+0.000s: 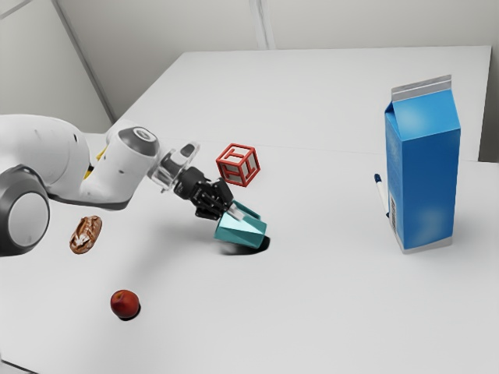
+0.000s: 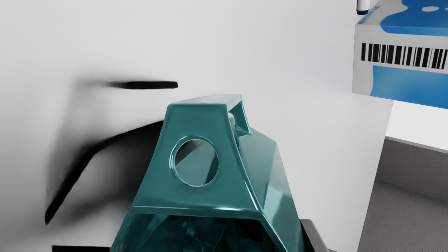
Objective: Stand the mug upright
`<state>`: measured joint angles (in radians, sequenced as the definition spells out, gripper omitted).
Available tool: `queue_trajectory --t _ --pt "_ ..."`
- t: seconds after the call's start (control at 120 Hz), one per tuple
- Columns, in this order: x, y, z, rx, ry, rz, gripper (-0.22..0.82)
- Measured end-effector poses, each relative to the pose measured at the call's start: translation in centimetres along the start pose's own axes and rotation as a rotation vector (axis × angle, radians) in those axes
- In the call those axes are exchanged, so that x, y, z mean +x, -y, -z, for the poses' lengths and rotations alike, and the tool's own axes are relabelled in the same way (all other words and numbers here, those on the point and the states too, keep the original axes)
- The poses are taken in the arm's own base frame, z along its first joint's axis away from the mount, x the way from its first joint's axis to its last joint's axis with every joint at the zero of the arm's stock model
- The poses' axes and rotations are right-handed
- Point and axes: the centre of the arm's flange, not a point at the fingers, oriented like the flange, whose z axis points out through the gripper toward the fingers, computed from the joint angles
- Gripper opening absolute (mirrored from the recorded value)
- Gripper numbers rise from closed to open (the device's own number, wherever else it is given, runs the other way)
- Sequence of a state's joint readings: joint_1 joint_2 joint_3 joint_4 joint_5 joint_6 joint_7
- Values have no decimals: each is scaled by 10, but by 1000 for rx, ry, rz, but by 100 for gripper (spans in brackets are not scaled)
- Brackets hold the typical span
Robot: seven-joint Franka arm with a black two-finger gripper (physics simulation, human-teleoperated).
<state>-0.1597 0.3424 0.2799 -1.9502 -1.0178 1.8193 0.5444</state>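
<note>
the mug (image 2: pixel 199 122) looks glossy, the table (image 1: pixel 335 312) matt.

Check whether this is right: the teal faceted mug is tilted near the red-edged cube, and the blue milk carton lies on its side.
Not quite: the exterior view shows the blue milk carton standing upright, not on its side. The teal faceted mug near the red-edged cube is tilted.

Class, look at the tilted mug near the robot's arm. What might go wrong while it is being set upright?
The mug is tilted, its open mouth facing the arm, so if let go like this it would probably drop onto its side rather than settle on its base.

The red-framed cube sits close by the mug and the arm's end; a wide swing while turning the mug might knock it.
</note>
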Motion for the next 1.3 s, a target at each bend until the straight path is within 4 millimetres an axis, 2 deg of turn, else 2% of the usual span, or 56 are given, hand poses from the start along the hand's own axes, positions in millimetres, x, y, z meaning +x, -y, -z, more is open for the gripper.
queue_trajectory --t 0.192,0.333,0.442,0.625,0.775,0.908,1.033,1.3 --pt "0 -10 6 6 -5 2 -13" --pt "-10 -33 26 74 -10 -38 -13" --pt "-22 -60 41 216 16 -98 -13" --pt "-35 -82 55 566 70 -163 -13" --pt "-34 -92 47 859 108 -238 -13" --pt "-29 -93 38 1001 105 -261 -13" --pt "-26 -89 34 1043 94 -231 -13" --pt "-26 -82 11 994 92 -109 -13"
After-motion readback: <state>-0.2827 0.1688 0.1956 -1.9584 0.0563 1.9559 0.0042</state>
